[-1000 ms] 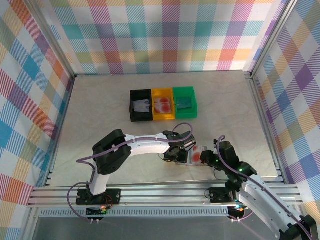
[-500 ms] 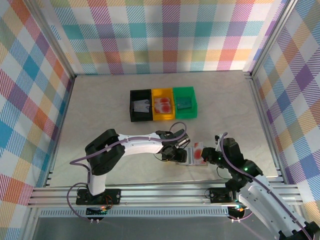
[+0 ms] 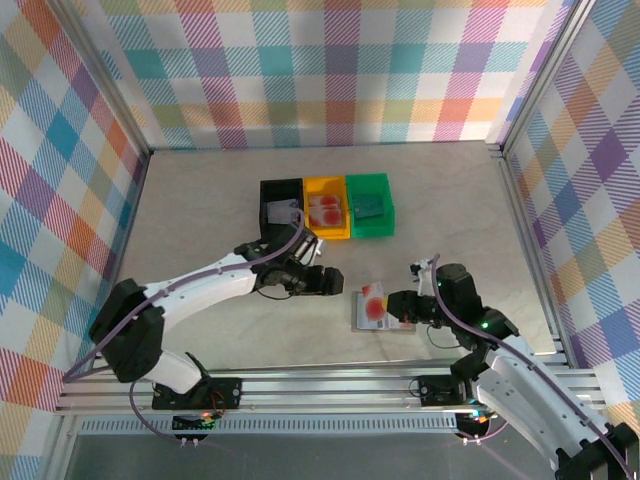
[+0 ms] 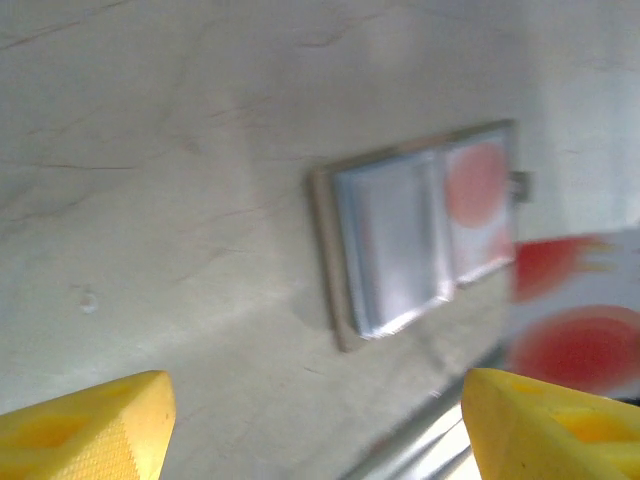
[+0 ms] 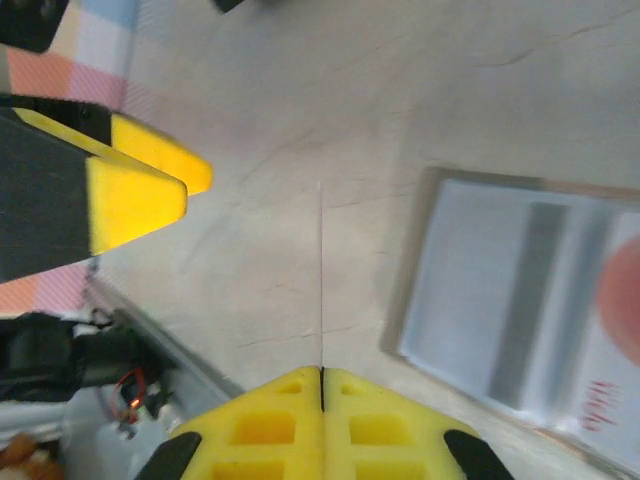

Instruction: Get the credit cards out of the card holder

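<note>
The card holder [image 3: 358, 319] lies open and flat on the table near the front, its pale inside up [image 4: 395, 240] [image 5: 490, 290]. A red-spotted credit card [image 4: 476, 185] sits in its right half. My right gripper [image 3: 398, 305] [image 5: 321, 375] is above the holder, shut on another white-and-red credit card [image 3: 374, 300] [image 4: 575, 330]. That card is a thin edge-on line [image 5: 321, 270] in the right wrist view. My left gripper [image 3: 328, 281] [image 4: 315, 420] hangs open to the left of the holder, apart from it and with nothing between its fingers [image 5: 140, 180].
Three small bins stand side by side at the table's middle back: black [image 3: 266, 212], yellow [image 3: 312, 185] and green [image 3: 368, 182], each with cards inside. The metal frame rail [image 3: 320, 385] runs just in front of the holder. Checked walls close in the table.
My left gripper has opened wider and pulled back to the left, away from the card holder. The right gripper has risen with its card, and the holder now lies free.
</note>
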